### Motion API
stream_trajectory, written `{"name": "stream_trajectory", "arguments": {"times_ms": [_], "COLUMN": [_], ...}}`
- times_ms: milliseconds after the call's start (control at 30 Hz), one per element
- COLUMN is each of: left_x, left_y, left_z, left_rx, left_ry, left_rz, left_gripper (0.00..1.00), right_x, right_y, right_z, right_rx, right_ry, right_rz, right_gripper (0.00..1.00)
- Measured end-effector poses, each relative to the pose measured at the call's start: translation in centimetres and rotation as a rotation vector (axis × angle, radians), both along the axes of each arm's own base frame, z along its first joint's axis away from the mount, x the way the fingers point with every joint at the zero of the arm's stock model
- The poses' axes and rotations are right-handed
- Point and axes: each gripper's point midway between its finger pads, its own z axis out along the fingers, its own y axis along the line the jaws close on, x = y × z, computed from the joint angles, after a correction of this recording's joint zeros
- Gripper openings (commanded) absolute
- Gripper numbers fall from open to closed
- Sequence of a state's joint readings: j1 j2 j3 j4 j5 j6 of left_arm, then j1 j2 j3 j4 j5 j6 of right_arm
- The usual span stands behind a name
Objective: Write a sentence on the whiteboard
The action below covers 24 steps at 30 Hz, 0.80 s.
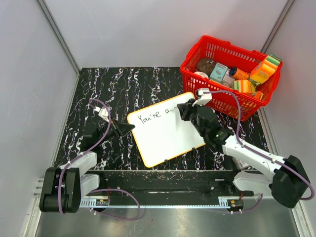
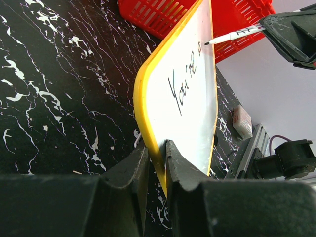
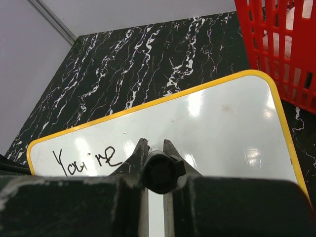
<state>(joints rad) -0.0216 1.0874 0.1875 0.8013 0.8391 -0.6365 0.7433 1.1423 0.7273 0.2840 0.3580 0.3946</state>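
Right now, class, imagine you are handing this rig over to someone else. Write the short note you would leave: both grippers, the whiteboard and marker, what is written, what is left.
Left gripper: shut on the whiteboard, pinching its yellow rim.
Right gripper: shut on the marker, tip at the board beside the last letter.
Whiteboard: on the table, next to the red basket.
Done: "You're a" is written.
Left: the rest of the sentence.

Right pincer (image 3: 155,147) clamped on black marker (image 3: 159,172), whiteboard (image 3: 217,123) reading "You're", red basket (image 3: 276,49) upper right
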Motion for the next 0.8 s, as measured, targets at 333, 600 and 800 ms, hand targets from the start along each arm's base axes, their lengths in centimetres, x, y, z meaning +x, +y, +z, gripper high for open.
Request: {"name": "stream_trajectory", "arguments": {"times_ms": [333, 600, 800], "left_x": [0.0, -0.02, -0.04], "left_y": [0.0, 0.0, 0.0], "left_z": [0.0, -0.05, -0.1], "left_rx": [0.0, 0.0, 0.0], "left_ry": [0.0, 0.003, 0.005], "left_rz": [0.0, 0.0, 0.0], "left_gripper": [0.0, 0.0, 0.0], "right_x": [0.38, 0.93, 1.01], "right_y": [0.31, 0.28, 0.34], "right_z": [0.01, -0.5, -0.47], "right_rx": [-0.007, -0.015, -0.013], "right_ry": [0.001, 0.005, 0.003], "right_rz": [0.0, -0.023, -0.024], "right_gripper": [0.0, 0.0, 0.0]}}
